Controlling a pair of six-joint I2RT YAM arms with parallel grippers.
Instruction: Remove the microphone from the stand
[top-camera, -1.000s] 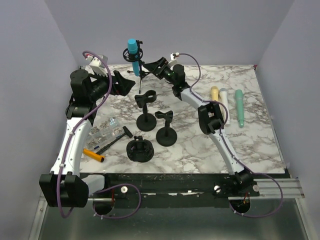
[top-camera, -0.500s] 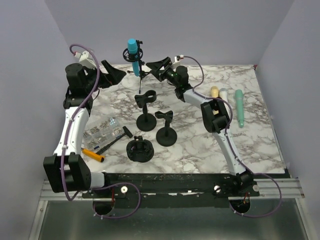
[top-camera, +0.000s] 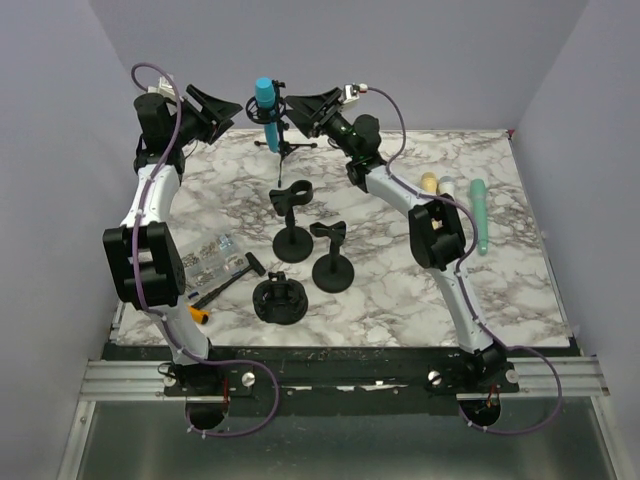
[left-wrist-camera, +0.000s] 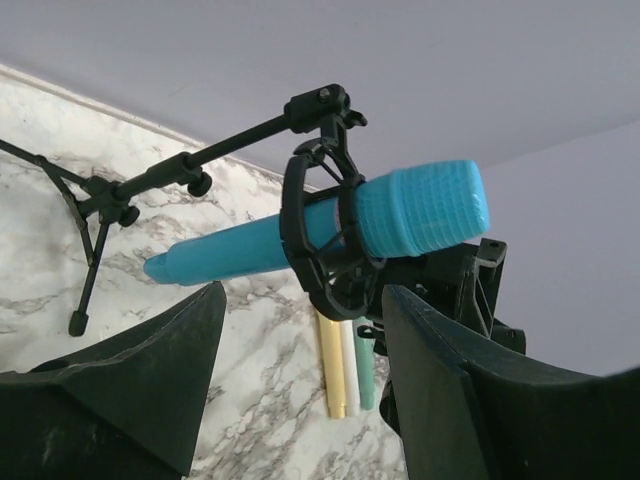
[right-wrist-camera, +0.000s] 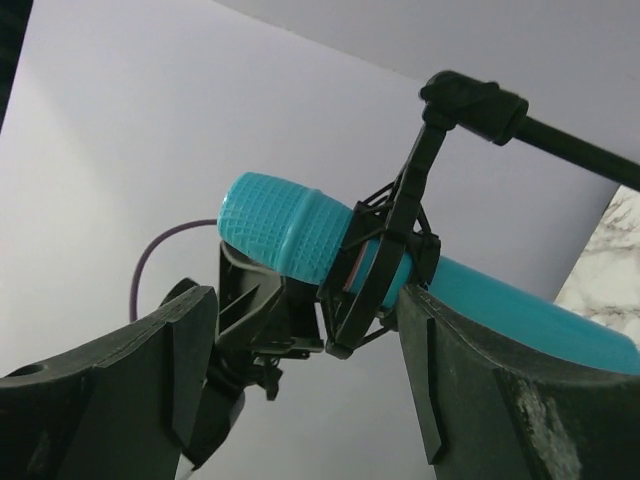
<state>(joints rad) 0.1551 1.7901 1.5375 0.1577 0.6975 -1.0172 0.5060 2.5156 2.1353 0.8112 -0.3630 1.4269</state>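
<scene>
A bright blue microphone (top-camera: 265, 105) sits in a black shock-mount ring (top-camera: 268, 112) on a tripod stand (top-camera: 284, 148) at the back of the table. My left gripper (top-camera: 218, 106) hangs just left of the microphone head and my right gripper (top-camera: 298, 106) just right of it. In the left wrist view the microphone (left-wrist-camera: 400, 212) and ring (left-wrist-camera: 318, 245) lie just beyond the open left gripper (left-wrist-camera: 300, 305), apart from it. In the right wrist view the microphone (right-wrist-camera: 285, 238) lies above the open right gripper (right-wrist-camera: 305, 300), whose right finger (right-wrist-camera: 480, 390) reaches the blue body; contact is unclear.
Yellow (top-camera: 430, 186), white (top-camera: 449, 192) and green (top-camera: 480, 212) microphones lie at the right. Two short clip stands (top-camera: 292, 216) (top-camera: 332, 256) and a round black mount (top-camera: 279, 300) stand mid-table. A hammer (top-camera: 226, 283), an orange-handled tool (top-camera: 190, 312) and a packet of small hardware (top-camera: 206, 258) lie left.
The right arm has risen and both have swung back to flank the microphone head, the left one travelling farthest. Both pairs of jaws have narrowed.
</scene>
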